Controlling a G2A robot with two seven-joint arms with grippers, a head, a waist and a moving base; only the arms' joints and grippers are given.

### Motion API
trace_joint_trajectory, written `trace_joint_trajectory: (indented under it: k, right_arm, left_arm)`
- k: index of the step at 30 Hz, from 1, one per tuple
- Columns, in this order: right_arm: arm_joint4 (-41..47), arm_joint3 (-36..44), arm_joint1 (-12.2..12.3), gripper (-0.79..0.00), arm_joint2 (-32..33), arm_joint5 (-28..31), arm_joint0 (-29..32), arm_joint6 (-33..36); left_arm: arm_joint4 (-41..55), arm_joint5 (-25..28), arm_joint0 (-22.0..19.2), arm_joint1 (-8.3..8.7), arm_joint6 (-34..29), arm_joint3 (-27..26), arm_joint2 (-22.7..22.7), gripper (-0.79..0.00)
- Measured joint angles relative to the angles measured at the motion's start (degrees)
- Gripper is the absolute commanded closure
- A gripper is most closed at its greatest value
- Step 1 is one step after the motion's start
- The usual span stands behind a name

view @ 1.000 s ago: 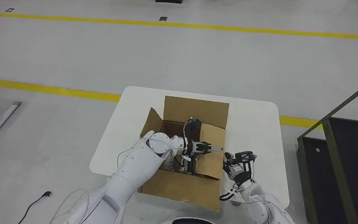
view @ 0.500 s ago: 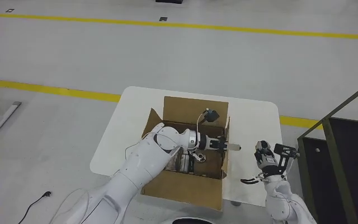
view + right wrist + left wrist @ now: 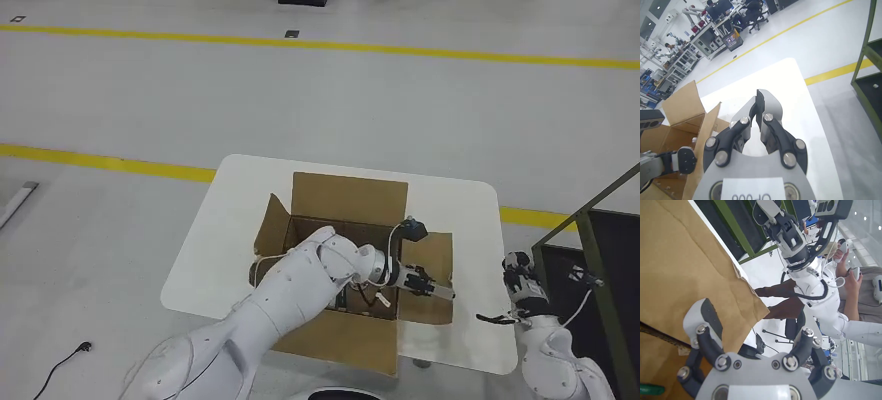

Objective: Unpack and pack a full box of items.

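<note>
Open cardboard box (image 3: 345, 205) at the middle of the white counter (image 3: 230, 230), flaps turned outward at 12, 9 and 3 o'clock. Too shadowed inside to tell what lies there.

Left claw (image 3: 432, 285), at the end of the arm stretched across the box toward 3 o'clock: hangs just above the flap (image 3: 435, 250) lying out flat on that side. In its own wrist view (image 3: 755, 323), spread wide, one finger (image 3: 705, 315) over the brown flap (image 3: 687, 256), the other past the flap's edge; grips nothing.

Right claw (image 3: 517, 272): well apart from the box, near the counter's 3 o'clock edge. Seen from its wrist (image 3: 757, 106), pads drawn almost together with a thin slit between, nothing held, bare counter (image 3: 791, 91) beneath and the box (image 3: 681, 106) off toward 9 o'clock.
</note>
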State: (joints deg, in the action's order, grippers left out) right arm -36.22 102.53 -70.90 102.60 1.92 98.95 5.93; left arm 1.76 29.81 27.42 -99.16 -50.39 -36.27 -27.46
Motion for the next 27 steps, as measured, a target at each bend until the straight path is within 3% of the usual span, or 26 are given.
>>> trace_joint_trajectory:
  k: [2, 12, 19, 27]
  right_arm:
    - [2.75, -0.39, 0.03, -0.28, 0.03, 1.27, -0.18, 2.89]
    - [17.07, -7.59, -0.09, -0.274, -2.01, 5.48, -4.08, 13.24]
    - [24.24, -9.29, -0.35, -0.329, -4.03, 7.63, -6.17, 15.04]
    - [28.33, -8.68, -0.25, -0.314, -4.28, 9.57, -6.37, 17.08]
  left_arm:
    - [-0.17, 0.19, -0.49, -0.76, 0.32, 1.87, 0.3, -0.785]
    - [-0.66, 2.03, -2.14, -3.01, 0.76, 7.17, 0.34, -0.785]
    - [-0.57, 3.2, -2.51, -3.91, 0.4, 8.85, -0.13, -0.785]
    - [-0.75, 4.0, -2.68, -4.72, -0.37, 10.07, -0.63, -0.785]
